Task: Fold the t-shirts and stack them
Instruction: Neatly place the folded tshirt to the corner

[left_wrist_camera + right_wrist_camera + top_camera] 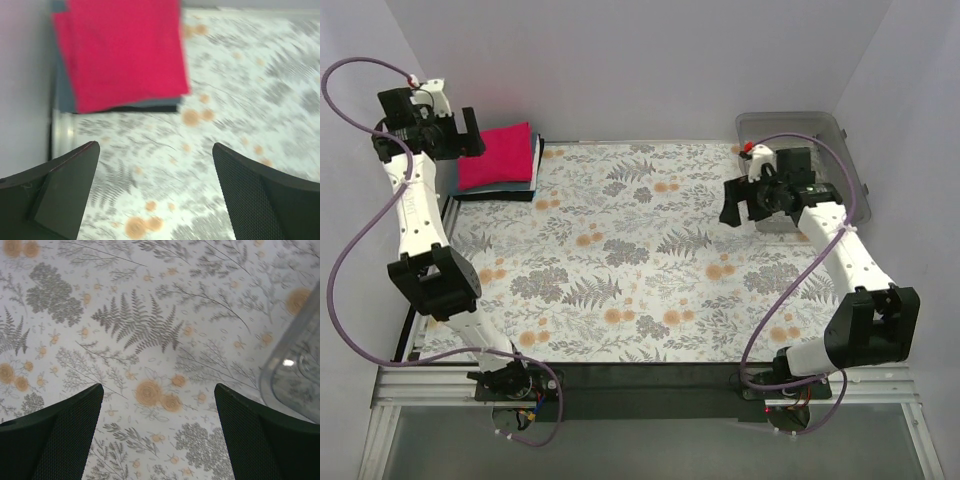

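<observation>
**Stack placed far left: back off clean**

The floral surface (650,260) carries one pile, in its far-left corner against the wall. The crimson-pink t-shirt (122,52) lies folded on top. The teal-blue t-shirt (62,97) is under it, showing along the left and near edges. There's a dark strip below that, and I can't tell what it is. The clear bin (800,130) sits at far right, well apart from the pile.

The left gripper (155,149) hangs high by the pile with its jaws wide apart and nothing between them, no cloth touching. The right gripper (157,387) is above bare surface beside the bin, also spread wide and holding nothing.

I judge folding and stacking as basically done, so the step in hand is withdrawal. To do it well I'd:
- Keep the left jaws spread.
- Stay high while pulling toward near, so no finger snags the pink edge.
- Leave the right arm parked.

The top fold looks slightly skewed over the teal. I'd only nudge it if a sharper view confirms that, since the wrist picture is blurred.
</observation>
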Controlling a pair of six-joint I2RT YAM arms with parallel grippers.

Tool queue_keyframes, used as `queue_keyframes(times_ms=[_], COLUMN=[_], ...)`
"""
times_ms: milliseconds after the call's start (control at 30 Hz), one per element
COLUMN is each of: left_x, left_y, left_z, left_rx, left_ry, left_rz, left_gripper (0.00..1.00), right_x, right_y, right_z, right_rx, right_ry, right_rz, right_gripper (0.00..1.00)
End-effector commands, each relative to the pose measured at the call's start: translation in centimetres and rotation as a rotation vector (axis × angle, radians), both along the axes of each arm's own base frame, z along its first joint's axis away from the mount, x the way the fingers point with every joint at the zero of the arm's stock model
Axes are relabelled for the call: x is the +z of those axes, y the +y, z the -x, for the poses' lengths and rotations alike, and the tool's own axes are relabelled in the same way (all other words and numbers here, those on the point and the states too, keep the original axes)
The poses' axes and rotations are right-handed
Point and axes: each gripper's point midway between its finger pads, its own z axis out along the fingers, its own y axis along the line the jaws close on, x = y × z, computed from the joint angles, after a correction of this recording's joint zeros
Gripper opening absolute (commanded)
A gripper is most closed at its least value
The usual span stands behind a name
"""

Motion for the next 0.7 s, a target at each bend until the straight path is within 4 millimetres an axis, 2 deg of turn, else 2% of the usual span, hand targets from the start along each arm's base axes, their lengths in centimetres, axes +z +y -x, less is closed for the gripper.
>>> queue_keyframes(times_ms=[0, 33, 67, 100, 133, 167, 200, 267, 300, 333, 367, 433, 533, 667], left_x=[-2.1, -2.7, -2.7, -3.9, -4.2, -3.5, -6.5, -7.5, -8.3, -10.3, -10.1, -11.0, -9.9, -7.8], left_y=[-8.9, -10.0, -12.3, -13.8, -15.4, -17.7, -18.7, -20.1, -20.3, -20.5, -20.7, -20.7, -20.6, -20.7], left_z=[5.4, 6.1, 6.2, 8.2, 9.1, 10.3, 11.7, 13.4, 14.1, 15.4, 15.9, 16.9, 17.3, 17.5], left_rx=[-0.228, -0.235, -0.254, -0.267, -0.304, -0.355, -0.358, -0.373, -0.372, -0.371, -0.377, -0.369, -0.367, -0.374], left_ry=[0.148, 0.167, 0.155, 0.182, 0.185, 0.157, 0.232, 0.245, 0.263, 0.308, 0.288, 0.301, 0.271, 0.226], left_rz=[0.168, 0.174, 0.187, 0.201, 0.22, 0.211, 0.224, 0.228, 0.239, 0.255, 0.255, 0.264, 0.252, 0.251], left_gripper=[0.96, 0.96, 0.97, 0.97, 0.97, 0.97, 0.97, 0.98, 0.98, 0.98, 0.98, 0.98, 0.98, 0.98], right_x=[-0.2, 0.0, -0.4, -0.6, -0.6, -1.2, -1.4, -1.4, -2.0, -2.0, -2.2, -2.9, -2.6, -1.5], right_y=[-3.2, -3.6, -4.2, -4.4, -4.6, -4.6, -4.6, -4.1, -4.0, -3.8, -3.8, -3.8, -3.6, -4.1], right_z=[1.5, 1.7, 2.1, 2.7, 3.1, 3.7, 4.3, 5.5, 6.4, 7.0, 7.3, 8.3, 9.3, 9.1], right_rx=[-0.026, -0.032, -0.044, -0.037, -0.037, -0.037, -0.033, -0.001, 0.009, 0.024, 0.028, 0.035, 0.049, 0.035], right_ry=[0.065, 0.061, 0.075, 0.085, 0.084, 0.103, 0.115, 0.12, 0.147, 0.146, 0.153, 0.18, 0.182, 0.13], right_rz=[-0.031, -0.029, -0.024, -0.012, -0.008, -0.004, -0.006, -0.031, -0.039, -0.047, -0.049, -0.046, -0.057, -0.033], right_gripper=[0.98, 0.98, 0.98, 0.98, 0.98, 0.98, 0.98, 0.98, 0.98, 0.98, 0.98, 0.98, 0.98, 0.98])
